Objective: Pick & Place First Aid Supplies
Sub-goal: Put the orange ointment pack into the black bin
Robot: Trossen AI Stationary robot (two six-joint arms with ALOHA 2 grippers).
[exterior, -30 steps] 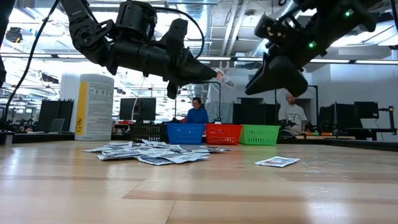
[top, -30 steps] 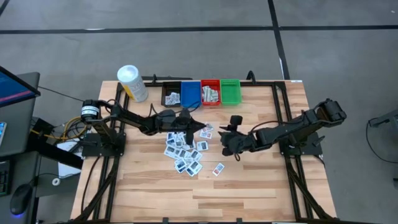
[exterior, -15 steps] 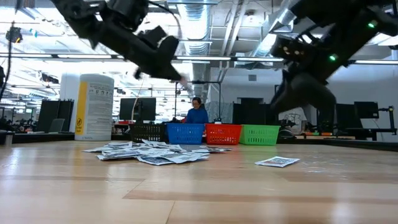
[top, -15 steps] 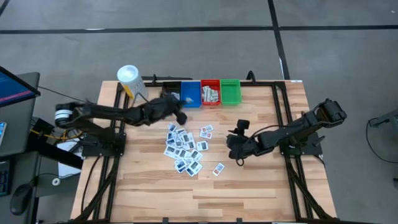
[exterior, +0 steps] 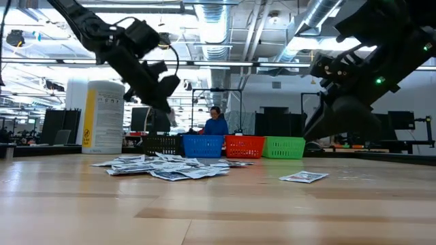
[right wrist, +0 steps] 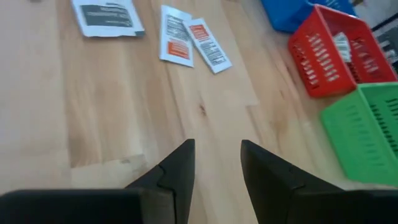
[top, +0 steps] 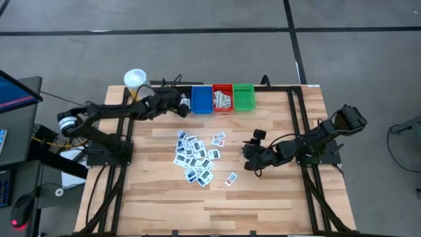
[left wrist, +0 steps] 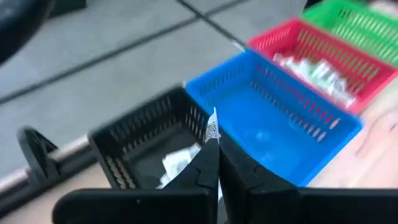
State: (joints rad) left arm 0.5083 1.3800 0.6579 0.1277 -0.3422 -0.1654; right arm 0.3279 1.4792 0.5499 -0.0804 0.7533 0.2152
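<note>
First aid supplies (top: pixel 195 157) lay mostly in a loose pile in the middle of the desk (top: pixel 276 197), waiting to be sorted into the row of bins at its far edge. Over the black bin (left wrist: pixel 146 146), the left gripper (left wrist: pixel 214 146) kept its fingers closed on one small packet (left wrist: pixel 212 129), probably to drop it there. The right gripper (right wrist: pixel 216 163) hovered with open fingers near a single packet (top: pixel 231 178), holding nothing.

Left hand carries a packet to the bins

The left hand (left wrist: pixel 214 163), shut on a packet (left wrist: pixel 212 129), has swung from above the packet pile (top: pixel 195 157) to over the black bin (left wrist: pixel 148 138); the right hand (right wrist: pixel 216 167) has drawn back slightly.
</note>
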